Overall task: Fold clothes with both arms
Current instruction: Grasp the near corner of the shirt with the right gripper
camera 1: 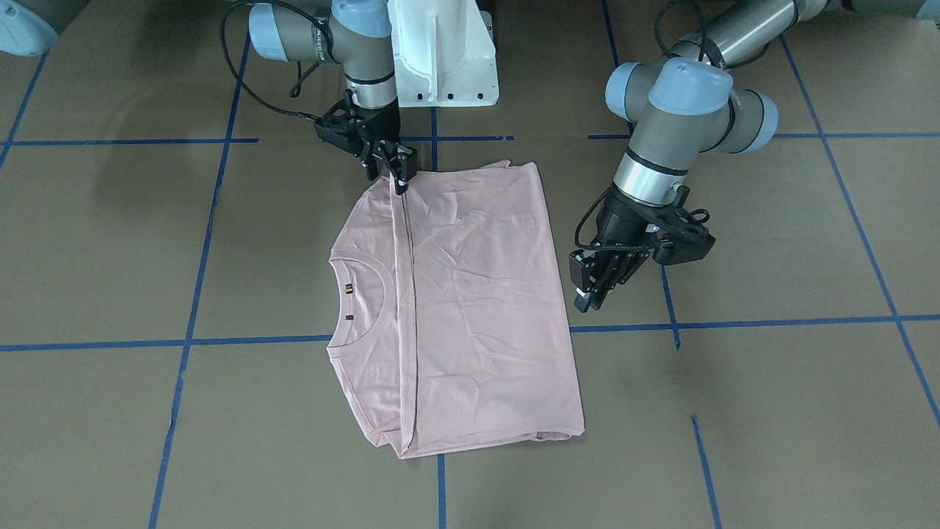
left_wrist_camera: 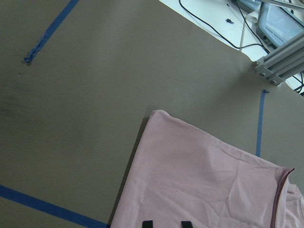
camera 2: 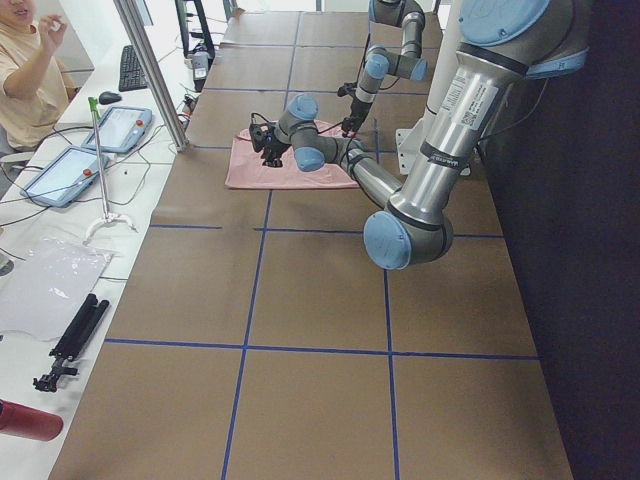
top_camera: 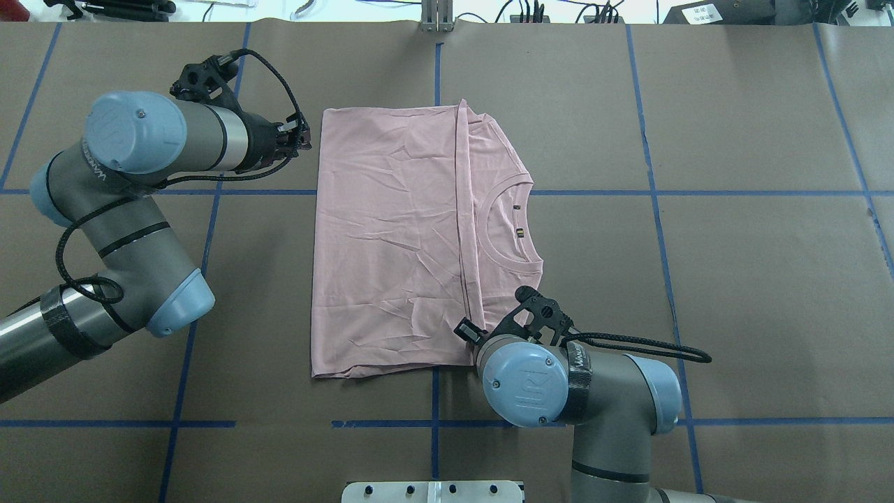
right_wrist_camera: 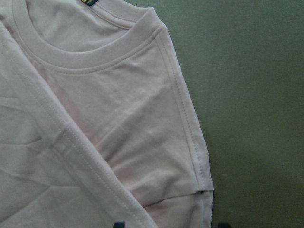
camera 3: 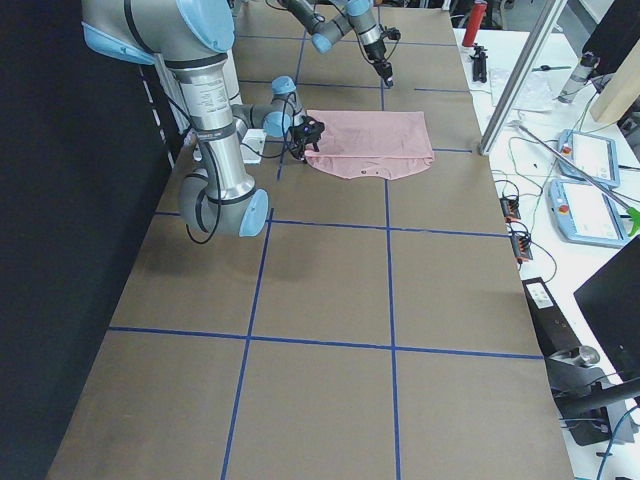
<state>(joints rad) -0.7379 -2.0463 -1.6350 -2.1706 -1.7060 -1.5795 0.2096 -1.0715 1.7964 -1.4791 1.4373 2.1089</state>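
Note:
The clothes are one pale pink T-shirt [camera 1: 470, 308] [top_camera: 391, 237] lying flat on the brown table, folded crosswise with one long fold edge on top and the neckline showing. My right gripper [camera 1: 396, 173] [right_wrist_camera: 171, 224] is open, low over the end of that fold edge nearest the robot's base, with shoulder fabric [right_wrist_camera: 118, 109] beneath it. My left gripper [camera 1: 591, 294] [top_camera: 305, 138] [left_wrist_camera: 166, 223] hovers just off the side of the shirt [left_wrist_camera: 204, 180] opposite the neckline. Its fingertips stand a small gap apart with nothing between them.
The white pedestal base [camera 1: 448, 59] stands behind the shirt. Blue tape lines [top_camera: 433, 419] grid the table. A person [camera 2: 30, 70], tablets [camera 2: 70, 170] and an aluminium post [camera 2: 150, 70] are along the operators' side.

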